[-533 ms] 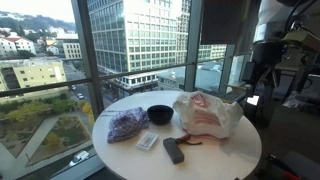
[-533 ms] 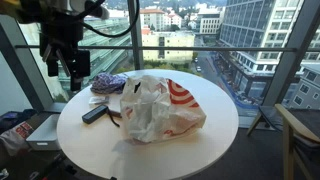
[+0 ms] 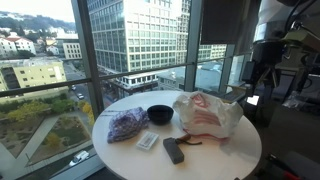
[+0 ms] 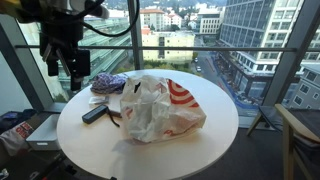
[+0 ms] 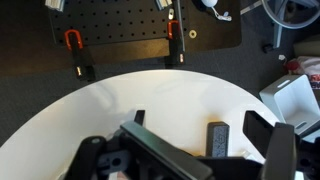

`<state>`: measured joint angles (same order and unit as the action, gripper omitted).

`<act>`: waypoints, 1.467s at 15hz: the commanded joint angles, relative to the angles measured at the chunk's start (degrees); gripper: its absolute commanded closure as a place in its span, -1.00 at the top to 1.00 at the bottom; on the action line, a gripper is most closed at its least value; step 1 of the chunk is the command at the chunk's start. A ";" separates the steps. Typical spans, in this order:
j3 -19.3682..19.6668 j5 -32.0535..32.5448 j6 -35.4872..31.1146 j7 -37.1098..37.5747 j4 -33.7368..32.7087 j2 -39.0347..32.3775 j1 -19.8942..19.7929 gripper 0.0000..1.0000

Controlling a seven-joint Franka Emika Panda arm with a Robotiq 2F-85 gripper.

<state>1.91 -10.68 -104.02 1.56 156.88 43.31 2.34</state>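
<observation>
Over the table's rim: your gripper (image 4: 66,72) hangs high above the round white table (image 4: 215,125), well clear of its top and touching nothing.
Gripper state: you have the jaws spread wide with nothing between them. In the wrist view both fingers (image 5: 278,150) rise from the bottom of the picture, with the tabletop and the remote below showing in the gap.
Remote: the dark remote (image 4: 94,113) lies flat near the rim and is the thing closest beneath your gripper. In the wrist view the remote (image 5: 216,140) sits just inside the finger at the picture's right side, apart from it.
Purple bag: a crumpled purple bag (image 4: 108,82) lies near the remote, farther toward the window.
Bowl: a black bowl (image 3: 160,114) stands upright between the purple bag and the plastic bag.
Plastic bag: a bulging white plastic bag (image 3: 208,113) with red print shows in both exterior views, well apart from your gripper.
Packet: a small white packet (image 3: 148,141) lies flat between the purple bag and the remote.
Beyond the rim: in the wrist view you see a black perforated board (image 5: 110,25) carrying two orange fittings (image 5: 72,42).
Behind the glass: office buildings (image 3: 140,35) fill the tall windows.
</observation>
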 commanded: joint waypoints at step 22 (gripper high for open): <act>-24.51 2.96 -42.82 32.47 -9.69 -41.89 10.57 1.00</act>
<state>-21.75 -11.88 -143.33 29.21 151.62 8.25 11.72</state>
